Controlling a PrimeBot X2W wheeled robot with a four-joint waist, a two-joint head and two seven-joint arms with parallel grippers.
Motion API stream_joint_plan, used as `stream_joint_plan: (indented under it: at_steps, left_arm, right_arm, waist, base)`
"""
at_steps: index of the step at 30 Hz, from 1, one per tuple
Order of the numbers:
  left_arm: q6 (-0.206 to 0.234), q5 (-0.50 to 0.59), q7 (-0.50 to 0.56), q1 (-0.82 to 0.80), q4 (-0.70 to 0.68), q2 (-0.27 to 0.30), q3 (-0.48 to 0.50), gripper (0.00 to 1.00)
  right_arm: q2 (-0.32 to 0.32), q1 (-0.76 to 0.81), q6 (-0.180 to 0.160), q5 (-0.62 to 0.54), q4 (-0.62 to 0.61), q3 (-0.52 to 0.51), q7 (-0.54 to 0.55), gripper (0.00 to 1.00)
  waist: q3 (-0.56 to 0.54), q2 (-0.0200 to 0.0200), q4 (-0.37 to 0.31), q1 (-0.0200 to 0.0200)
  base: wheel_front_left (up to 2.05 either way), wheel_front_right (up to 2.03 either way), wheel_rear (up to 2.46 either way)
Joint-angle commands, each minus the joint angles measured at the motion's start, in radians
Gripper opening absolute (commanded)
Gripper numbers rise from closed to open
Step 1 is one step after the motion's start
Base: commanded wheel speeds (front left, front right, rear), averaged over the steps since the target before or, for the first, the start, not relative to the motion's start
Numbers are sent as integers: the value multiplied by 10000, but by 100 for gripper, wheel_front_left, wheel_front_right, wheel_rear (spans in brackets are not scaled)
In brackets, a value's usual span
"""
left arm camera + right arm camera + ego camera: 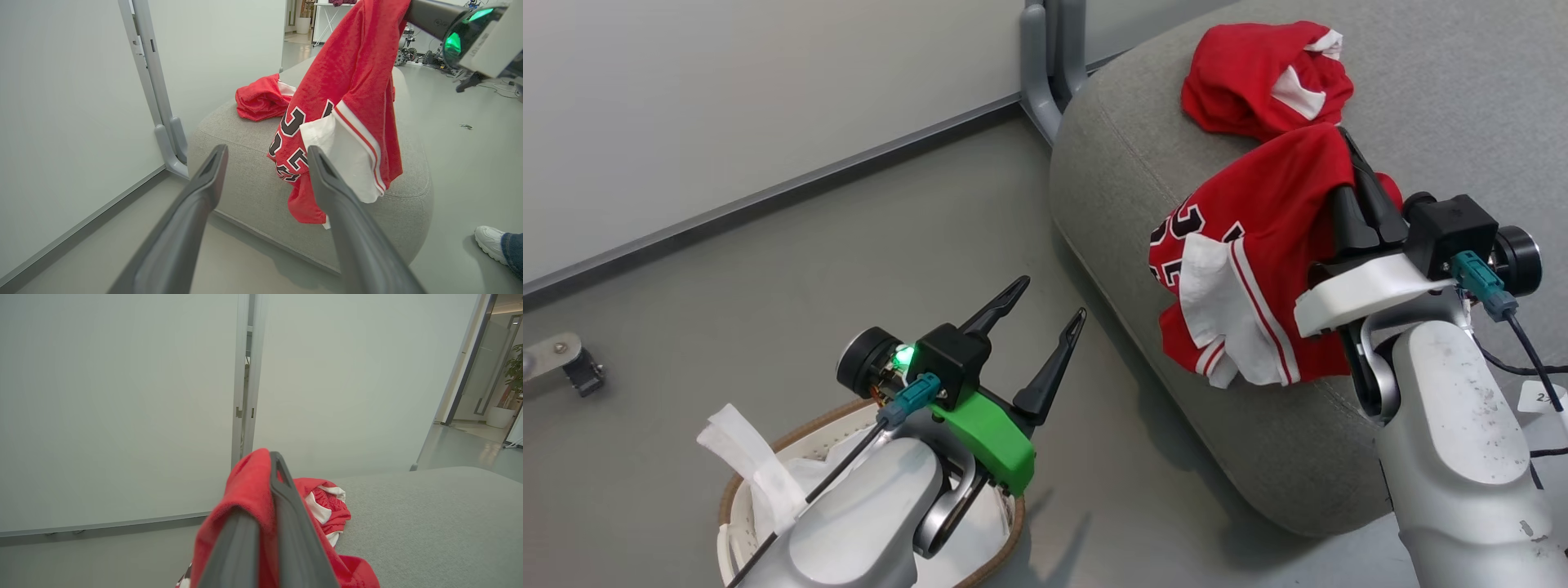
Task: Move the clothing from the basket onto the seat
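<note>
Where wall meets grey floor, the seat stands.

Head cam looks down on the big grey woven-fabric seat; both wrist cams face it low, right one way closer.

Basket partly behind left forearm
</note>
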Motion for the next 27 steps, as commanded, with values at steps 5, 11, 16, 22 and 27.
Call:
stream_joint_plan:
  at_steps: [5,11,16,22,27]
  left_arm:
    - [-81,198,-6,132,18,-34,44,100]
    - [-139,396,-6,-137,-36,-120,-42,100]
    - [-166,517,-7,-317,-116,-102,-105,100]
    - [-39,691,35,-492,-400,-19,-179,100]
    - [54,898,129,-715,-760,44,-245,100]
  right_arm:
    - [-25,216,-11,-113,-66,-311,-6,0]
    - [-19,-118,-11,-259,192,-481,92,0]
    - [-391,-1186,-11,-226,691,-166,367,0]
    - [-1227,-3465,-11,359,982,-192,1010,0]
    - [-2514,-5774,-11,519,1020,-504,1963,0]
  waist:
    - [565,-1,-643,0]
    - [923,-1,-489,0]
    - [1361,-1,-143,0]
    - [1961,-1,386,0]
    - [2636,-1,1015,0]
  base:
    - [0,0,0]
    - [0,0,0]
    - [0,0,0]
    - [0,0,0]
    - [0,0,0]
